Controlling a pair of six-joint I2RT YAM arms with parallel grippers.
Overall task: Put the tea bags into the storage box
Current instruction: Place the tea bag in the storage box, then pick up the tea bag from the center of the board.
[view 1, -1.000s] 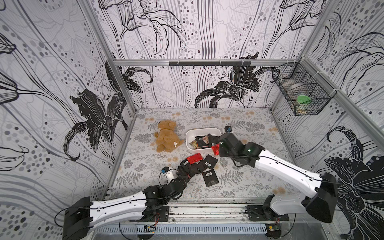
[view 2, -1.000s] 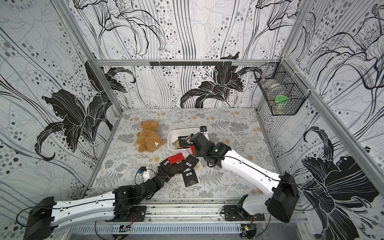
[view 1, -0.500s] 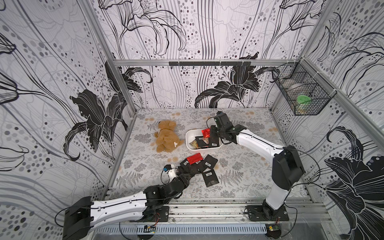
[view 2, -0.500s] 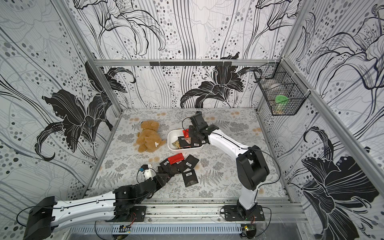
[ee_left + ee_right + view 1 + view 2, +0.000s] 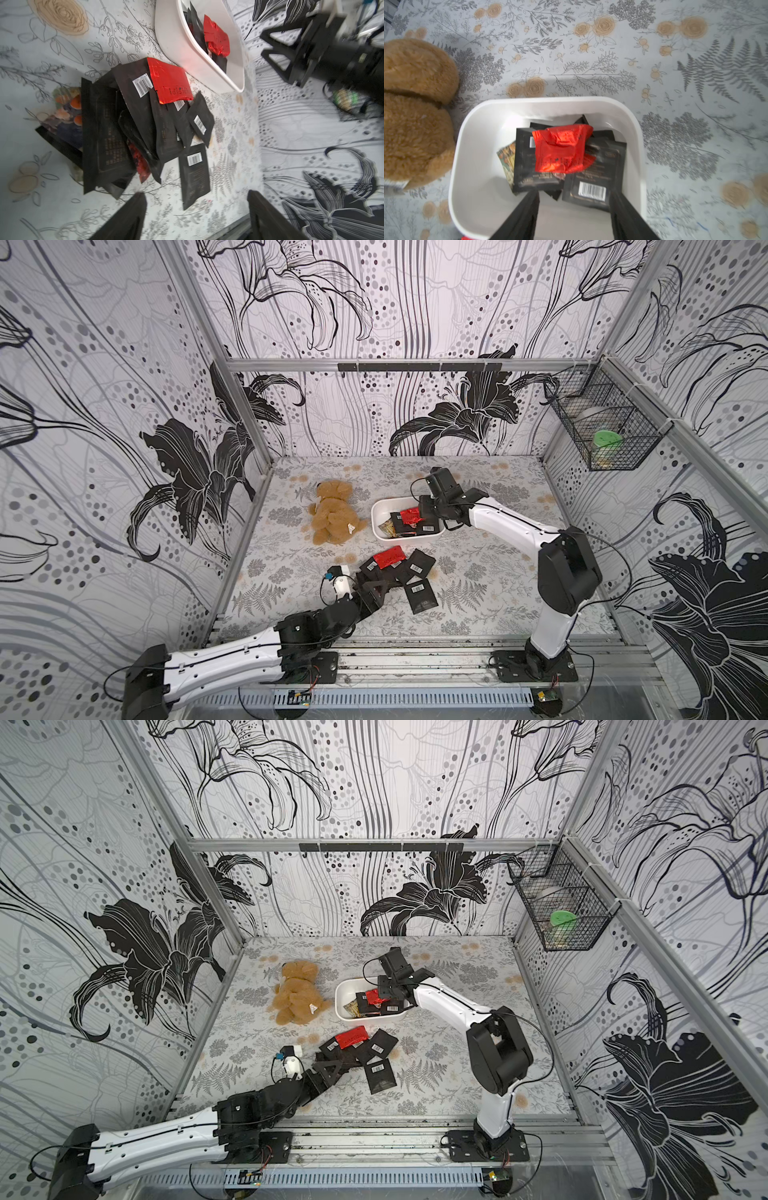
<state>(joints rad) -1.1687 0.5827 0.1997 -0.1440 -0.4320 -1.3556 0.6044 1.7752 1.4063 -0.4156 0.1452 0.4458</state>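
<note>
Hanging over the storage box [image 5: 550, 100], the right claw [image 5: 574, 207] stands apart and empty — a crumpled red foil sachet [image 5: 562, 149] lies below it atop several black ones. Nearer the front edge of the table [image 5: 490, 597], the left claw [image 5: 195, 199] is spread wide too, gripping nothing, just beside the heap of tea bags [image 5: 411, 572] left outside. By my reading, a handful are boxed — the larger share remains.

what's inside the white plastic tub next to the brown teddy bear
In the white plastic tub, a crumpled red foil sachet lies on several black barcode-labelled sachets, a colourful printed sachet poking out beside them. Anything beneath that pile is covered.
</note>
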